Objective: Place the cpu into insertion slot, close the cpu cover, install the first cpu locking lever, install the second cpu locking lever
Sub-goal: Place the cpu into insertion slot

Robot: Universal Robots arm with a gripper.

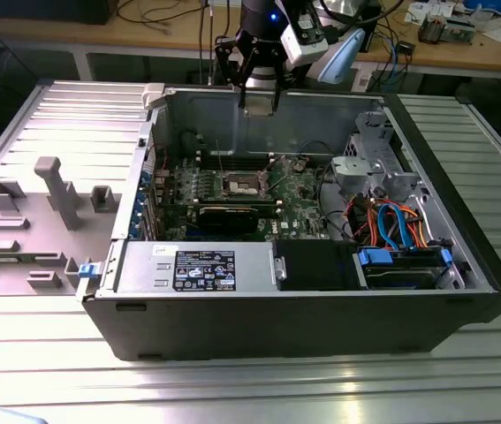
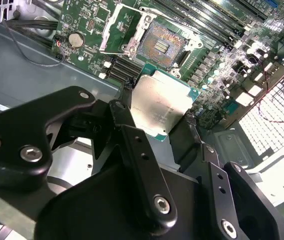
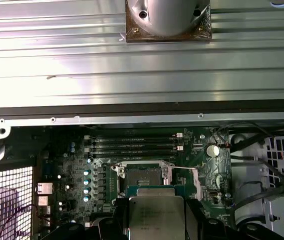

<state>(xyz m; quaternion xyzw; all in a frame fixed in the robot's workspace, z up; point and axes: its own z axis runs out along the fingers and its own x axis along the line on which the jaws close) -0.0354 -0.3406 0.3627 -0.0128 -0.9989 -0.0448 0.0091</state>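
Note:
My gripper (image 1: 259,104) hangs above the back wall of the open computer case (image 1: 484,256), shut on the cpu (image 1: 259,97). In both wrist views the cpu (image 2: 159,102) (image 3: 156,217), a silver-topped square chip, is clamped by its edges between the black fingers (image 2: 120,114) (image 3: 193,220). Below it on the green board lies the insertion slot (image 2: 162,45) (image 3: 143,176) (image 1: 243,184), its dark contact field uncovered. The cpu cover (image 2: 122,29), a silvery frame, is swung open beside the slot. The chip is well above the slot and apart from it.
Memory slots (image 3: 131,142) run along one side of the socket, and a coin battery (image 2: 75,39) sits near it. A labelled power supply (image 1: 204,269), a drive cage (image 1: 374,168) and coloured cables (image 1: 391,221) crowd the case. A grey fixture (image 1: 56,190) stands at the exterior view's left.

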